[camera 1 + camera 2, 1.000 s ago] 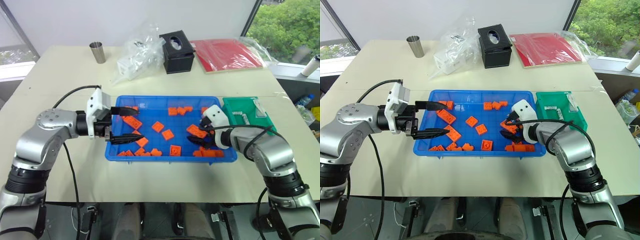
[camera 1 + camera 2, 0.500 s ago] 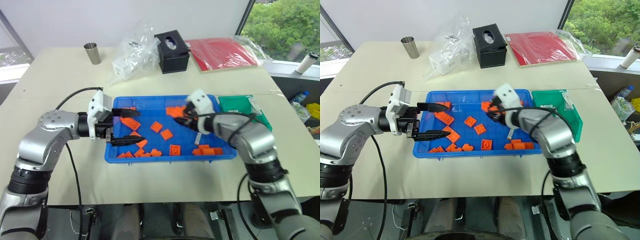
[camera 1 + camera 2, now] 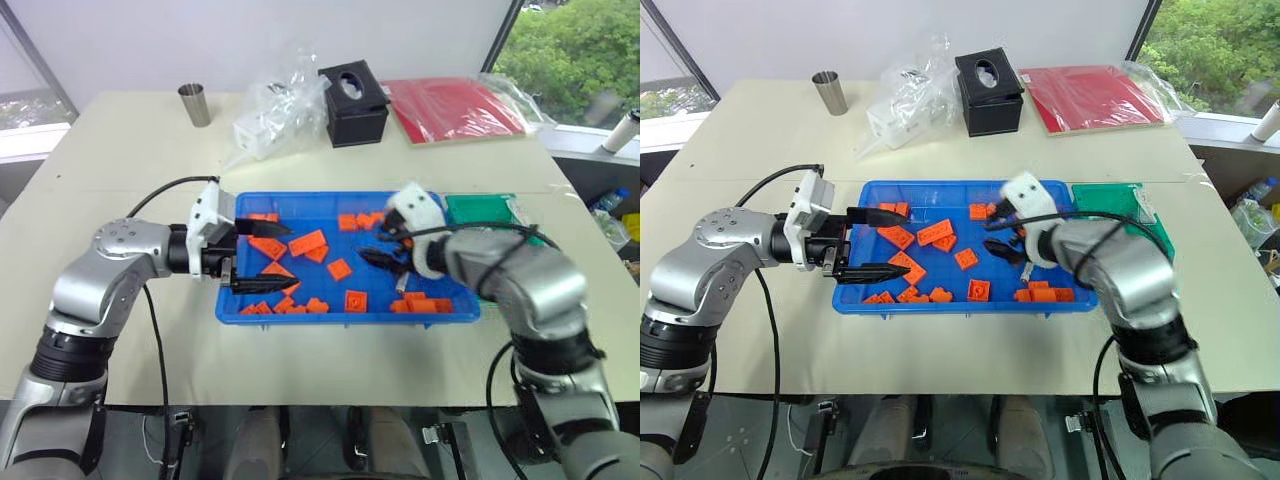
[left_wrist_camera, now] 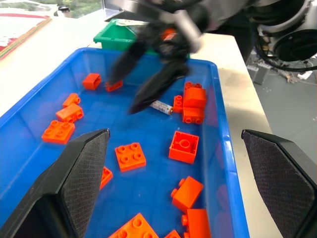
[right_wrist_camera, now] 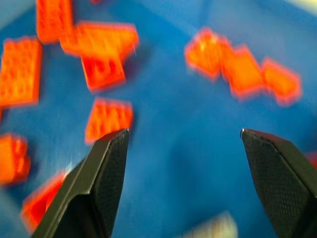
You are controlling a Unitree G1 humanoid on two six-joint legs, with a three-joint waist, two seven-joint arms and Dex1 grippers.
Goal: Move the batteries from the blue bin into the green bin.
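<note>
The blue bin (image 3: 345, 315) lies in the middle of the table with several orange bricks scattered in it. A silver battery (image 4: 161, 106) lies on the bin floor next to a stack of orange bricks near the bin's right end. My right gripper (image 3: 380, 245) hovers open over the right half of the bin, just above that battery, with nothing between its fingers. At the bin's left end my left gripper (image 3: 268, 257) is held level, pointing right, open and empty. The green bin (image 3: 485, 210) stands against the blue bin's right wall, partly hidden behind my right arm.
Behind the bins on the table stand a black tissue box (image 3: 352, 100), a clear plastic bag (image 3: 275, 110), a metal cup (image 3: 195, 103) and a red folder (image 3: 455, 105). Bare table lies in front of the blue bin and to its left.
My right gripper rose from the bricks at the bin's front right, swung toward the bin's middle and now stands less open. Some bricks shifted. The left gripper has stayed put.
</note>
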